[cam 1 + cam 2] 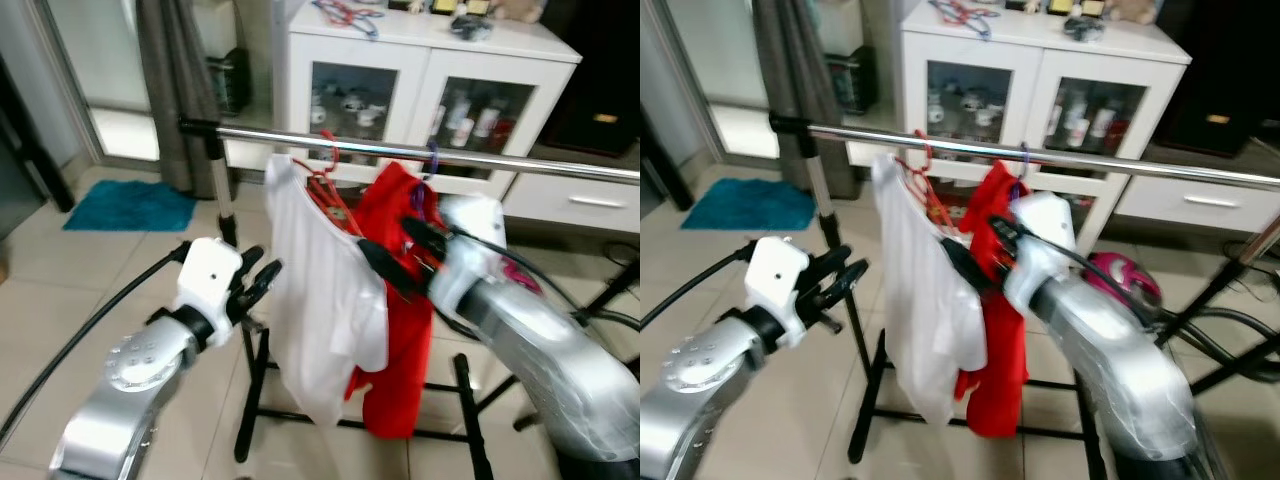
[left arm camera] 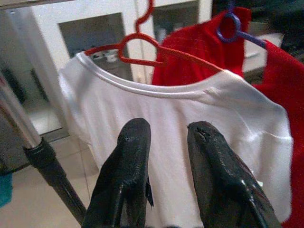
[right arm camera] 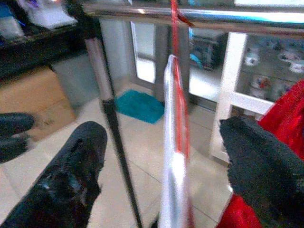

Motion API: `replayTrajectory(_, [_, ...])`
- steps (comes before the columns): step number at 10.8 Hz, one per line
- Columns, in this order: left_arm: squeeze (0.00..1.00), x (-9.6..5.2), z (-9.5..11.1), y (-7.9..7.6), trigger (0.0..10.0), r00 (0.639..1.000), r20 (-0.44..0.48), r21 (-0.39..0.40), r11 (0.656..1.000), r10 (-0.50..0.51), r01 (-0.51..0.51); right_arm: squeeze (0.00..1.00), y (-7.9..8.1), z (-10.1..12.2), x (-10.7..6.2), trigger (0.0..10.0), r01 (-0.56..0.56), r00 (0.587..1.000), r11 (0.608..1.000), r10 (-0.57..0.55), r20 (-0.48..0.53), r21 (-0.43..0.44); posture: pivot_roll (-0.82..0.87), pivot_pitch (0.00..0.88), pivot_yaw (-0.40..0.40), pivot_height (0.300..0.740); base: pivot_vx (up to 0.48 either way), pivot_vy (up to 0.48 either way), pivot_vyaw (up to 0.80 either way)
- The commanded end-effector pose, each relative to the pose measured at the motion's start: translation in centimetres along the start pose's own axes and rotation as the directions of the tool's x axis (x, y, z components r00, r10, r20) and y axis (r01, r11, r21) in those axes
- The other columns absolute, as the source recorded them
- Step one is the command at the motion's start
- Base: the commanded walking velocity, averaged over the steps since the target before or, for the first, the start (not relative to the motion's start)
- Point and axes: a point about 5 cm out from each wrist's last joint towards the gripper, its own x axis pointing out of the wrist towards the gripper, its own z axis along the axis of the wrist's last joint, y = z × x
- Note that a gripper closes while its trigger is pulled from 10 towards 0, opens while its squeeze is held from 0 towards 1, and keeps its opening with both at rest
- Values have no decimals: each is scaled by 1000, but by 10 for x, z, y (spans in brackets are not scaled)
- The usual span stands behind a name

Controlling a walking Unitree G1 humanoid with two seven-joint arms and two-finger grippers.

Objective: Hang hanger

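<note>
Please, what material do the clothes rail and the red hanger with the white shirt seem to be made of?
The rail looks like polished metal, probably chromed steel: it is silver and carries bright reflections. The red hanger appears to be thin wire, possibly with a plastic coating: its line is slim, evenly coloured and slightly glossy. The white shirt looks like soft knitted fabric, perhaps cotton, since it drapes in folds.

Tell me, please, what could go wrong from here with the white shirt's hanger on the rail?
The right end effector is open astride the white shirt, so pulling back carelessly could snag the fabric and tug the red hanger off the rail. The red garment hangs close to the shirt, so the two might tangle. The left end effector points at the shirt from nearby and could brush it, setting it swinging.
</note>
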Motion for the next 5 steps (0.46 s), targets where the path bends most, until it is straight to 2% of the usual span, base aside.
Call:
replayTrajectory(1, [0, -1, 4, -2, 10000, 999, 17, 25, 999, -44, 44, 1000, -6, -4, 9, 10000, 34, 999, 999, -35, -26, -15, -3, 0, -31, 740, 0, 0, 0])
replayTrajectory(2, [0, -4, 4, -3, 10000, 994, 9, 21, 994, -109, 109, 1000, -12, 0, 24, 10000, 49, 998, 999, -50, -39, -10, 3, 0, -27, 740, 0, 0, 0])
replayTrajectory(3, [0, -7, 3, -2, 10000, 991, 0, 18, 991, -130, 130, 1000, -14, 4, 33, 10000, 44, 998, 999, -45, -39, -8, 7, 0, -27, 740, 0, 0, 0])
replayTrajectory(5, [0, -23, -4, 2, 10000, 980, -45, 24, 980, -196, 197, 1000, -13, 17, 65, 10000, -11, 999, 1000, 11, -35, 1, 14, 0, -40, 740, 0, 0, 0])
